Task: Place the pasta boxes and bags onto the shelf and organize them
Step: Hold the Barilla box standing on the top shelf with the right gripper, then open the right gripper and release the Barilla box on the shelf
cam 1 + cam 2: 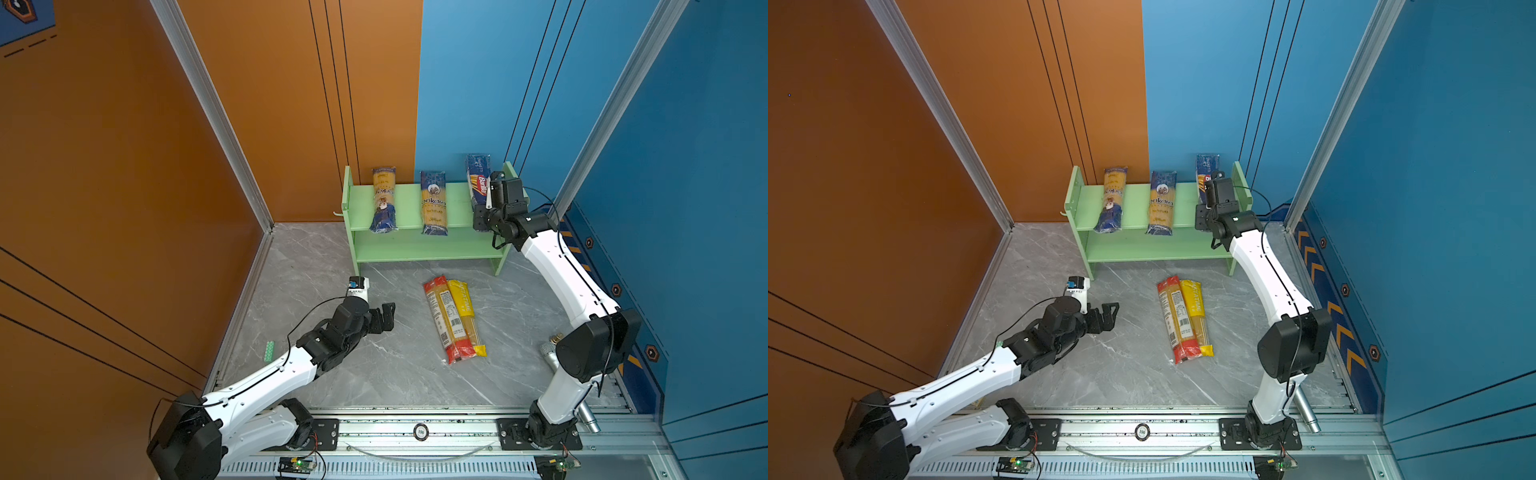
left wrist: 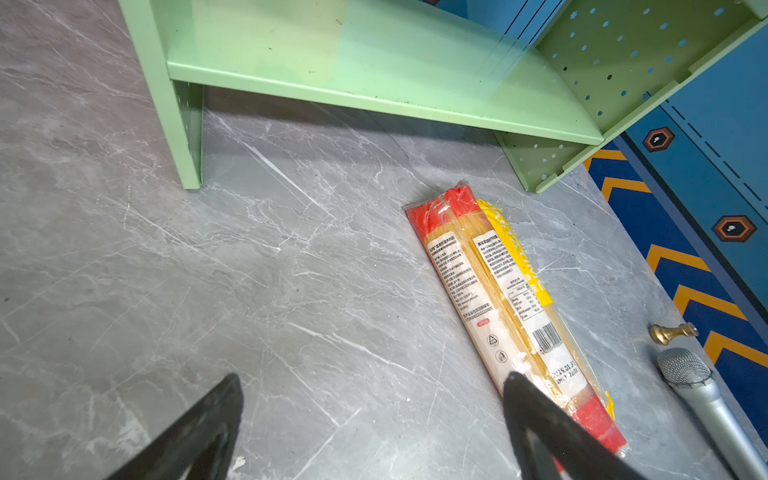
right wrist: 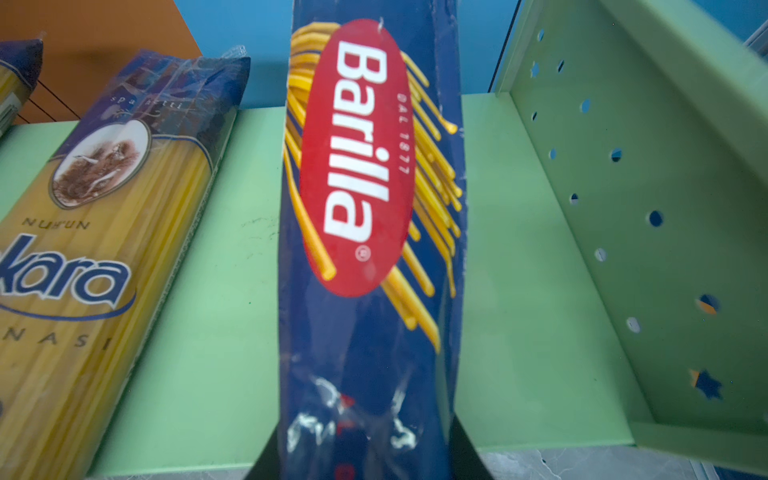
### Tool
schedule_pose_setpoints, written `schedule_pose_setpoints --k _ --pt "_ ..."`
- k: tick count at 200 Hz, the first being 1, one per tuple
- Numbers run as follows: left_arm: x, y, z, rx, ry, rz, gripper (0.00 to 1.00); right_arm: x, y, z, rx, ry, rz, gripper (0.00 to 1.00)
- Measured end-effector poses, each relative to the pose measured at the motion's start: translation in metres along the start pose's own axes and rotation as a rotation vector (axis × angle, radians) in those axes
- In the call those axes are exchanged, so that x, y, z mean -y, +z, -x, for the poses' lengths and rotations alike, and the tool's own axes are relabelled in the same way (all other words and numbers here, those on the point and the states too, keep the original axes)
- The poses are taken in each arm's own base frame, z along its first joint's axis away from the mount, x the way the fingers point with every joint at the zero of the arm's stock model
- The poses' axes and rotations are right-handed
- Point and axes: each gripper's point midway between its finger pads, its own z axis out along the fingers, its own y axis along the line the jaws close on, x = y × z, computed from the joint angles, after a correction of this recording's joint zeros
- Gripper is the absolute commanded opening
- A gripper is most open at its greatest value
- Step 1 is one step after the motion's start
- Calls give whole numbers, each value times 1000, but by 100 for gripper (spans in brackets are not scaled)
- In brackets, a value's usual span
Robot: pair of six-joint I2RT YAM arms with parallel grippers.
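The navy Barilla packet [image 3: 374, 208] is clamped at its near end by the right gripper [image 3: 365, 453] over the top tier of the shelf [image 1: 457, 245], between a perforated side panel [image 3: 623, 208] and two navy-and-yellow packets [image 1: 384, 199] [image 1: 433, 203]. The left gripper [image 2: 372, 378] is spread wide and empty. The red-ended packet [image 1: 442, 322] and yellow-ended packet [image 1: 467, 316] lie touching nearby, with a silver microphone [image 2: 698, 395] beyond.

Red-ended packet [image 1: 445, 320] just beside yellow-ended packet [image 1: 468, 318]

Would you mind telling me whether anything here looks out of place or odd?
A silver microphone lies on the floor, unrelated to the pasta. On the shelf, the left navy-and-yellow packet points the opposite way to the middle packet.
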Motion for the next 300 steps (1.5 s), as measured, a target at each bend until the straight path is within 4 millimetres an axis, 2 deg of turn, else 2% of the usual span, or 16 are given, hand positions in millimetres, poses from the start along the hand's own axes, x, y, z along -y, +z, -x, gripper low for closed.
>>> schedule_pose_setpoints --k 145,300 --pt "-1 0 1 1 -3 1 98 -1 2 1 12 7 2 21" --pt "-1 -9 8 24 -11 -7 98 -1 4 2 25 18 5 33"
